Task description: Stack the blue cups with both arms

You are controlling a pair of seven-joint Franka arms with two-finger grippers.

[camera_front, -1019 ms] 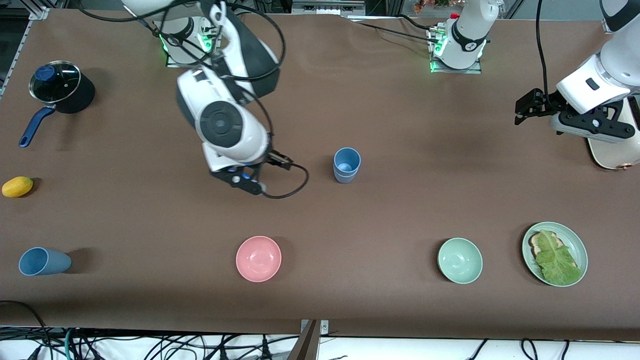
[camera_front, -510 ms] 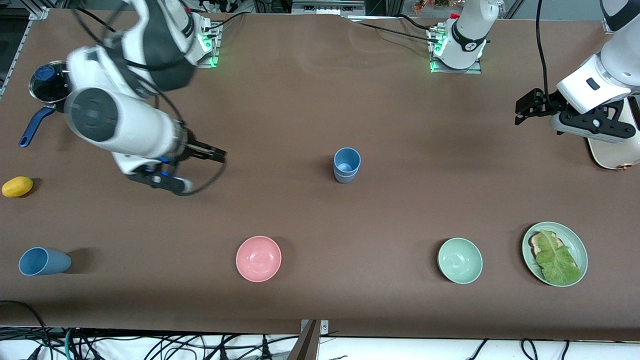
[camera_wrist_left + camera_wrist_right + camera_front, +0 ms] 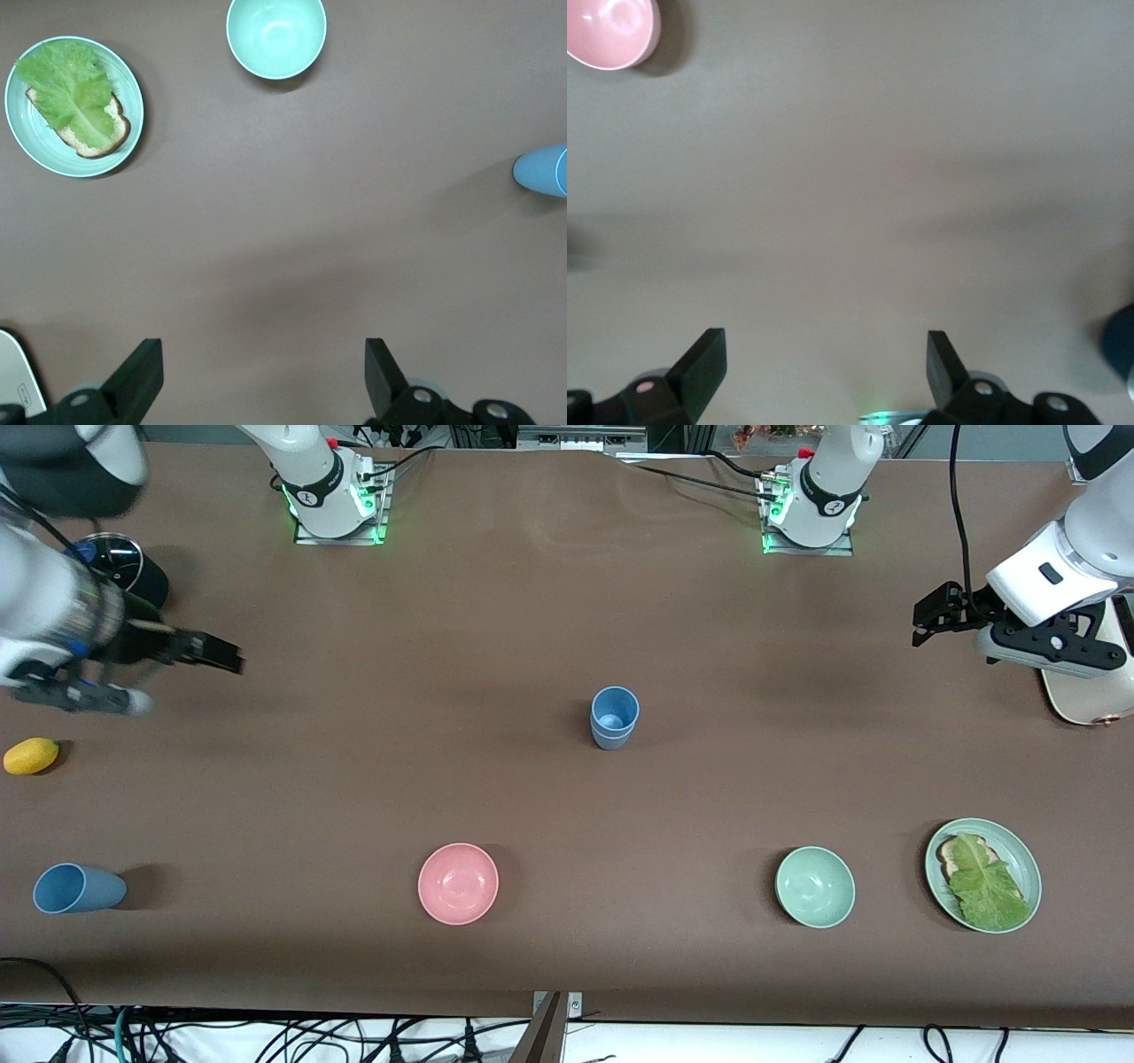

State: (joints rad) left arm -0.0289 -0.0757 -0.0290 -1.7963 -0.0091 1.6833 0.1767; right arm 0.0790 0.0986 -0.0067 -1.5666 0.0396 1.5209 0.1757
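Note:
In the middle of the table a brighter blue cup [image 3: 614,710] stands upright, nested in a duller grey-blue cup [image 3: 611,737]. The stack's edge shows in the left wrist view [image 3: 542,170]. Another blue cup [image 3: 78,888] lies on its side at the right arm's end, close to the front camera. My right gripper [image 3: 221,657] is open and empty, over bare table beside the pot; its fingers stand wide apart in the right wrist view [image 3: 824,345]. My left gripper [image 3: 930,615] is open and empty, and waits over the left arm's end of the table [image 3: 263,354].
A black pot with a glass lid [image 3: 108,574] and a yellow fruit [image 3: 31,755] lie at the right arm's end. A pink bowl [image 3: 458,883], a pale green bowl [image 3: 815,887] and a plate with bread and lettuce [image 3: 983,875] stand near the front camera. A white object [image 3: 1085,695] lies under the left arm.
My right arm has swung away from the middle of the table toward its own end, and its gripper is now beside the pot. The left arm and the cups have not moved.

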